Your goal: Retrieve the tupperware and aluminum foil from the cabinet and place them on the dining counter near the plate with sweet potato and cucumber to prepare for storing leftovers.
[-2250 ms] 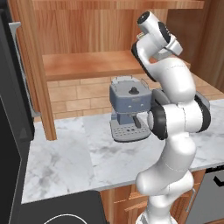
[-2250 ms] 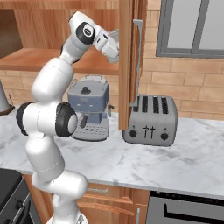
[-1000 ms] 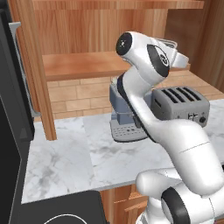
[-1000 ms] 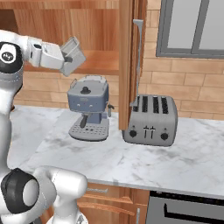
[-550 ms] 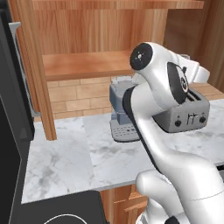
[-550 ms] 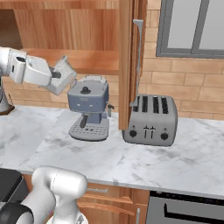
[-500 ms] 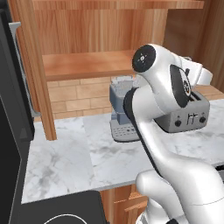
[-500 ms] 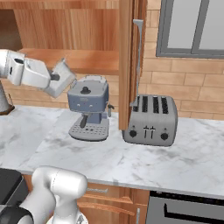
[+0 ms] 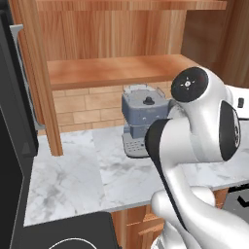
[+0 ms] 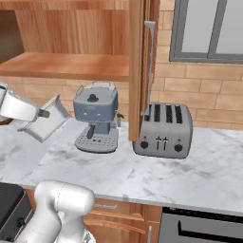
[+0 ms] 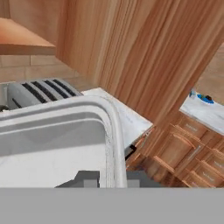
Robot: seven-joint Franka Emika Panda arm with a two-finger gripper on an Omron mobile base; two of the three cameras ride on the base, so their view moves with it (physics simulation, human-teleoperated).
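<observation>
My gripper (image 10: 43,114) is shut on the tupperware (image 10: 50,119), a shallow grey-white rimmed container held tilted over the left end of the worktop, left of the coffee machine. In the hand view the tupperware (image 11: 65,131) lies close below the camera, and my gripper (image 11: 111,179) clamps its rim between the dark fingertips. The brown wooden cabinet (image 9: 112,70) stands open with a bare shelf board, and the cabinet (image 10: 71,64) is also seen from the right. My white arm (image 9: 204,121) blocks the right side of the left base view. The aluminum foil is out of view; the dining counter and the plate show far off at the right of the hand view.
A blue-grey coffee machine (image 10: 96,116) and a silver toaster (image 10: 163,130) stand on the marble worktop (image 10: 199,175). The open cabinet door (image 10: 142,57) hangs between them. The pale dining counter over wooden drawers (image 11: 199,109) lies far off in the hand view.
The arm has swung away from the cabinet, down and to the left in the right base view, carrying the tupperware with it. The coffee machine and toaster have stayed put.
</observation>
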